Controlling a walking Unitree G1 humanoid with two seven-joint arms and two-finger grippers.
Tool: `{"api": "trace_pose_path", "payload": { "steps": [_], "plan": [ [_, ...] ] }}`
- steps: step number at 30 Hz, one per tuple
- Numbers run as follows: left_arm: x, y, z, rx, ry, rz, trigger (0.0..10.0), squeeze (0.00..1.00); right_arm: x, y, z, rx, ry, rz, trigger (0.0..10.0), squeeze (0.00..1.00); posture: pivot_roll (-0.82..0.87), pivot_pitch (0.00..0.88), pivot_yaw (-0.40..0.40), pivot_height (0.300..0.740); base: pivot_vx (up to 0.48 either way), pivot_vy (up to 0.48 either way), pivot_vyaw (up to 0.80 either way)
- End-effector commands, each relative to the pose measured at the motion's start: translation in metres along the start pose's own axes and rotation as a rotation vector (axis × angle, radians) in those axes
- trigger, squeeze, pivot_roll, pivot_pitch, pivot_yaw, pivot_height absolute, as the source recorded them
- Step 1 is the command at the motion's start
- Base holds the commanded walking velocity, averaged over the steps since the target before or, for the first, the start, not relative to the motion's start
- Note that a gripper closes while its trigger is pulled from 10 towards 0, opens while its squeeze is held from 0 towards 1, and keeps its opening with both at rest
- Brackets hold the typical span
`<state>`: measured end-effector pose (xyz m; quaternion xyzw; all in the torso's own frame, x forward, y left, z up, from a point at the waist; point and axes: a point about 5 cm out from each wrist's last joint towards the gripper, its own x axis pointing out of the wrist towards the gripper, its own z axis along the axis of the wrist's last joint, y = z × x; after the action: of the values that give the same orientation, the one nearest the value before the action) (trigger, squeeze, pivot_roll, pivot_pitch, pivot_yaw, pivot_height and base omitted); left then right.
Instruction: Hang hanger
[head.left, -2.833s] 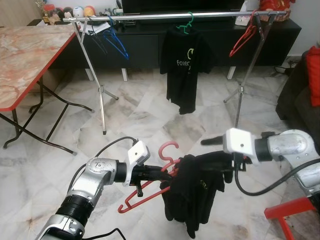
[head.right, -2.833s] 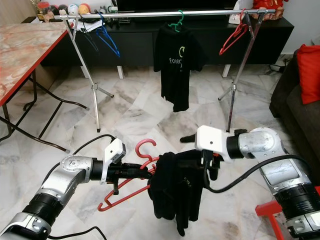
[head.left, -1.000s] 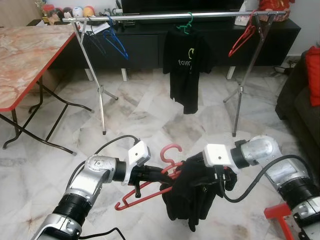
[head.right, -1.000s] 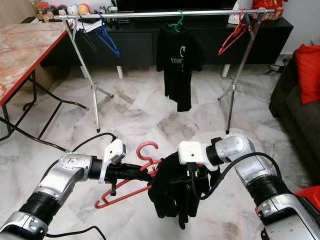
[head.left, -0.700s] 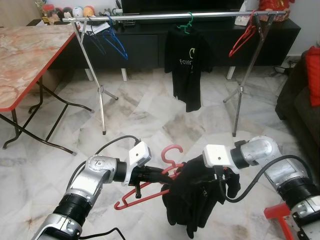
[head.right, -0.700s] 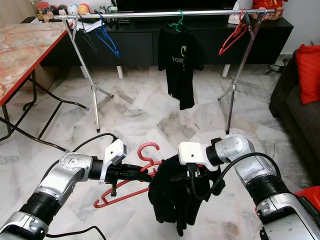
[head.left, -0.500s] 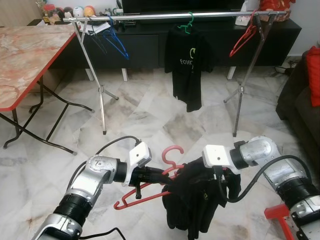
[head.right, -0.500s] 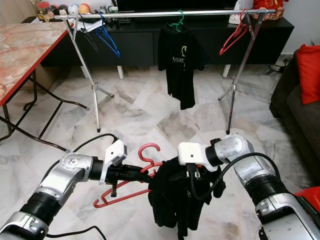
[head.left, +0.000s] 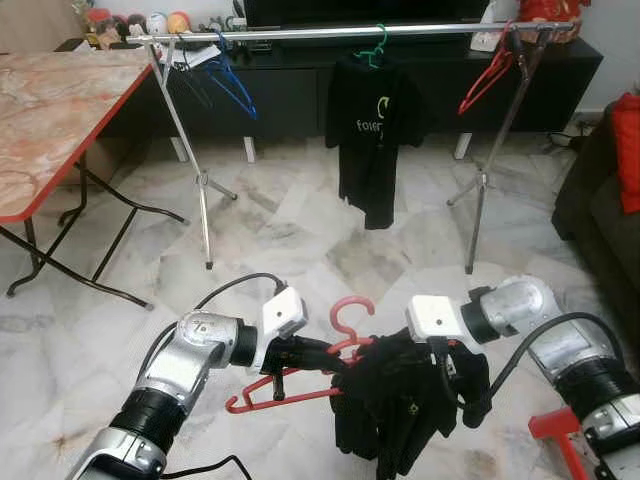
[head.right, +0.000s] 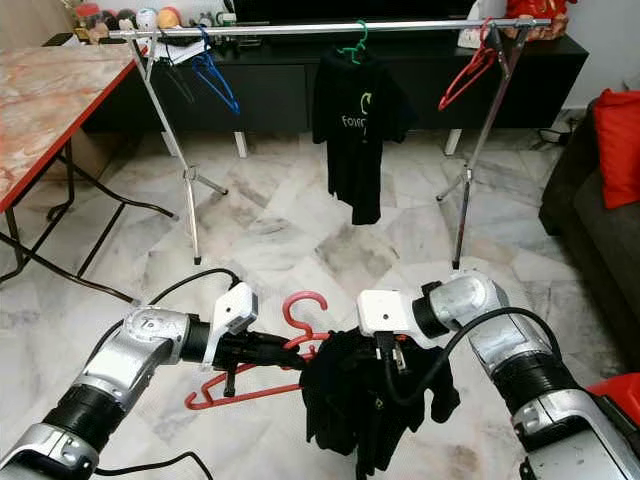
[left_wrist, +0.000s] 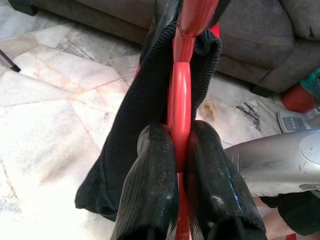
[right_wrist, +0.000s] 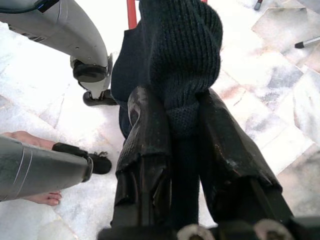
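A red hanger (head.left: 290, 396) hangs low in front of me, hook up, with a black knit garment (head.left: 400, 415) draped over its right end. My left gripper (head.left: 325, 353) is shut on the hanger just below the hook; the left wrist view shows both fingers (left_wrist: 150, 170) pinching the red hanger (left_wrist: 180, 100) beside the garment (left_wrist: 145, 110). My right gripper (head.right: 395, 352) is shut on the garment, and the right wrist view shows a fold of the garment (right_wrist: 185, 45) clamped between its fingers (right_wrist: 142, 130). Across the room stands the steel clothes rail (head.left: 350, 33).
On the rail hang a black T-shirt (head.left: 372, 130) on a green hanger, a blue hanger, a dark hanger and a red hanger (head.left: 485, 80). A red-edged table (head.left: 50, 110) stands left, a dark sofa (head.left: 600, 200) right, a red stool (head.left: 570, 430) near my right arm. A person's bare foot (right_wrist: 35, 137) is close by.
The left gripper and the hanger have shifted slightly right, the right gripper left and lower. The hanger's bar lies flatter and the garment hangs further right. The T-shirt on the rail has swung.
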<state>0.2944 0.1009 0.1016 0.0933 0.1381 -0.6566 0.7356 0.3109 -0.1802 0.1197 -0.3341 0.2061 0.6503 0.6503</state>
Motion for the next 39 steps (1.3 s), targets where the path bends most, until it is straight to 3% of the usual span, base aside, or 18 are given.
{"api": "trace_pose_path", "payload": {
  "steps": [1,7,8,18,29,39],
  "plan": [
    [-0.004,0.009,0.023,0.082,-0.067,0.05,10.0,0.0,0.011,0.009,0.001,-0.021,0.011,0.092,0.0,0.0,-0.07,0.069,0.047,0.74,0.0,0.0,0.0],
    [-0.004,0.011,0.024,0.109,-0.062,0.072,10.0,0.0,0.011,0.008,0.002,-0.02,0.008,0.089,0.0,0.0,-0.07,0.07,0.047,0.74,0.0,0.0,0.0],
    [-0.005,0.011,0.021,0.101,-0.04,0.062,10.0,1.0,0.011,0.008,0.002,-0.019,0.008,0.087,0.0,0.0,-0.07,0.069,0.048,0.74,0.0,0.0,0.0],
    [-0.005,0.011,0.019,0.083,-0.038,0.054,10.0,1.0,0.011,0.007,0.001,-0.016,0.009,0.064,0.0,0.0,-0.07,0.07,0.048,0.74,0.0,0.0,0.0],
    [-0.014,0.01,0.016,0.083,-0.006,0.032,10.0,1.0,0.005,0.007,-0.015,0.0,0.108,0.034,0.0,0.0,-0.07,0.072,0.049,0.74,0.0,0.0,0.0],
    [-0.033,0.02,0.016,0.093,0.004,0.14,10.0,1.0,-0.01,-0.009,-0.034,0.069,0.199,-0.215,0.0,0.0,-0.06,0.075,0.052,0.74,0.0,0.0,0.0]
  ]
}}
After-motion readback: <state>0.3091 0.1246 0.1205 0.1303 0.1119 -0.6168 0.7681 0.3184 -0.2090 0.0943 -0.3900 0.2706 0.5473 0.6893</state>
